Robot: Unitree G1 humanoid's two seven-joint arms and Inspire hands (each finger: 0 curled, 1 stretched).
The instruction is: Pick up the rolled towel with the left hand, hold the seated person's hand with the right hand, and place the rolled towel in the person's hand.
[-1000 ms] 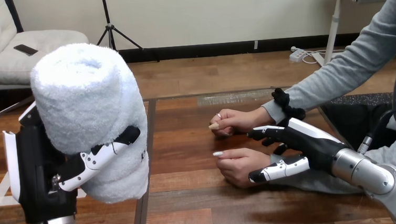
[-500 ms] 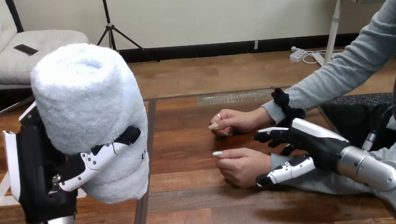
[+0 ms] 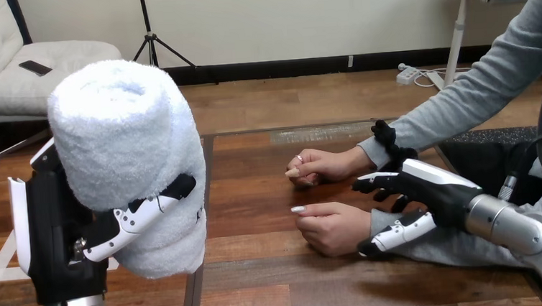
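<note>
The fluffy white rolled terry towel (image 3: 127, 148) stands upright at nine o'clock, raised off the brown wooden table (image 3: 262, 269), with the left hand (image 3: 50, 233) clamped round its lower half, thumb across the front. At four o'clock, the right hand (image 3: 433, 192) has its fingers and thumb spread apart, above and below the wrist of the person's nearer hand (image 3: 331, 226); contact cannot be told. The person's farther hand (image 3: 323, 166) rests at twelve o'clock from the nearer one.
</note>
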